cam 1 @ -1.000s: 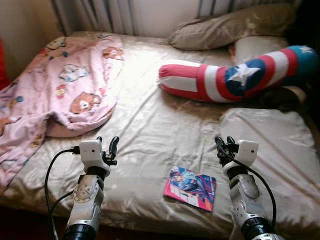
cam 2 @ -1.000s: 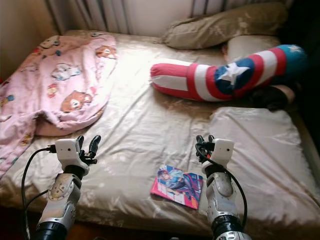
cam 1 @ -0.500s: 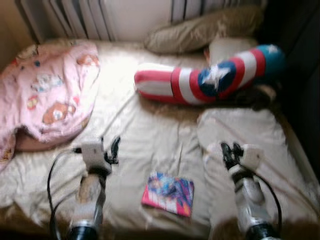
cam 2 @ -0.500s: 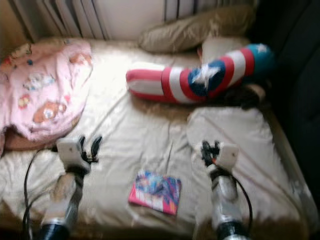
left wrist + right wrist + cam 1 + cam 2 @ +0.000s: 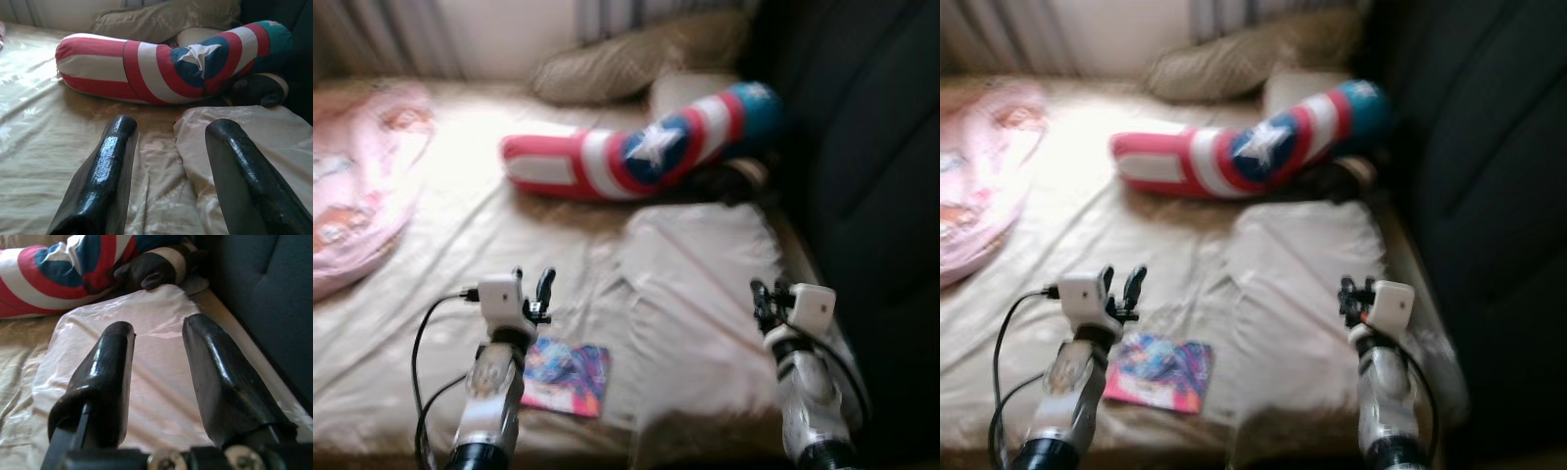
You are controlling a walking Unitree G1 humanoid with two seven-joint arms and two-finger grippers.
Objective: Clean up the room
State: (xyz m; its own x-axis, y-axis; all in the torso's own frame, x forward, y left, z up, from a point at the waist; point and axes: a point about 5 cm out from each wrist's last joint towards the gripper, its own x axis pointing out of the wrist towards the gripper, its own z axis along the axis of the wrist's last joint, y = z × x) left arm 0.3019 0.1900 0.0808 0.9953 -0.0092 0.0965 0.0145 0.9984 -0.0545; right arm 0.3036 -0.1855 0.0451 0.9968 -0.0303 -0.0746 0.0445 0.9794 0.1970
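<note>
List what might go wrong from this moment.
The head views are blurred, so reaching now would likely miss. The book lies at the bed's front edge, beside the open left pincer; a nudge may push it off. The open right pincer hovers over a white pillow that may snag.

Both eye views are blurred, daylight from the far side glares on the sheet point(image 5: 460, 157), while wrist views are sharp.

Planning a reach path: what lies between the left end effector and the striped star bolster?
In the left wrist view, just bare beige sheet and, on the right, a white pillow between the open left end effector and the bolster.
</note>
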